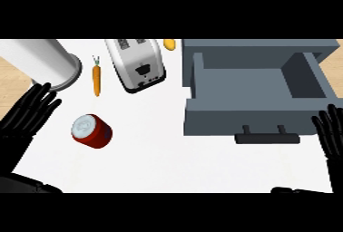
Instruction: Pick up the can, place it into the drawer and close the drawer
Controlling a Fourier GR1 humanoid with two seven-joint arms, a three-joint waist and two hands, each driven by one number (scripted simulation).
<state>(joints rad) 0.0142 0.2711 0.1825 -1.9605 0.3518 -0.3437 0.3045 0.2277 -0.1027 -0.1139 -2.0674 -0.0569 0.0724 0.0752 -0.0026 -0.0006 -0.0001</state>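
Note:
A red can (92, 131) with a silver lid stands upright on the white counter, left of centre. The grey drawer (251, 115) stands pulled open at the right, its inside bare, with a dark handle (267, 137) on its front. My left hand (28, 113) rests open at the left edge, fingers up, a short way left of the can and apart from it. At the right edge my right hand (331, 131) is open too, fingers up, just beside the drawer's front right corner. Neither hand holds anything.
A silver toaster (136, 63) lies behind the can, with a carrot (96, 79) to its left. A big white cylinder (43, 61) stands at the back left. A small orange thing (169, 44) sits by the toaster's far end. Wood floor shows beyond the counter's left edge.

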